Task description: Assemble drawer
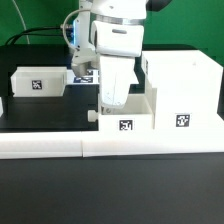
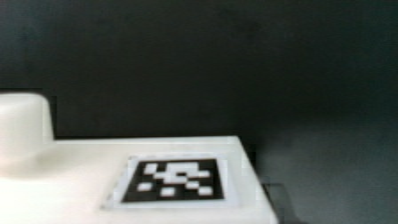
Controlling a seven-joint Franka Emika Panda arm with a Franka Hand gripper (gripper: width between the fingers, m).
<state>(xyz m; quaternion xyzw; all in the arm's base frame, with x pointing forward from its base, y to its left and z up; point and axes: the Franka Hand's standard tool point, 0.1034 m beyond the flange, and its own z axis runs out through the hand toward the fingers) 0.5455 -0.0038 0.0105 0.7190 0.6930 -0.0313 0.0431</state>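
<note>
A small white open-top tray (image 1: 126, 116) with a square tag on its front stands against the tall white casing (image 1: 186, 92) at the exterior view's right. My gripper (image 1: 110, 104) reaches straight down onto the tray's left part. Its fingers stand close together and look shut on the tray's wall. The second tray (image 1: 38, 83) lies at the exterior view's left, apart from the arm. The wrist view shows a white face with a tag (image 2: 178, 179) very close up and a rounded white part (image 2: 22, 132) beside it. My fingertips do not show there.
The long low white L-shaped wall (image 1: 100, 146) runs along the front, touching the tray and the casing. The marker board (image 1: 84, 75) lies behind the arm. The black table (image 2: 214, 60) stretches beyond the tagged face.
</note>
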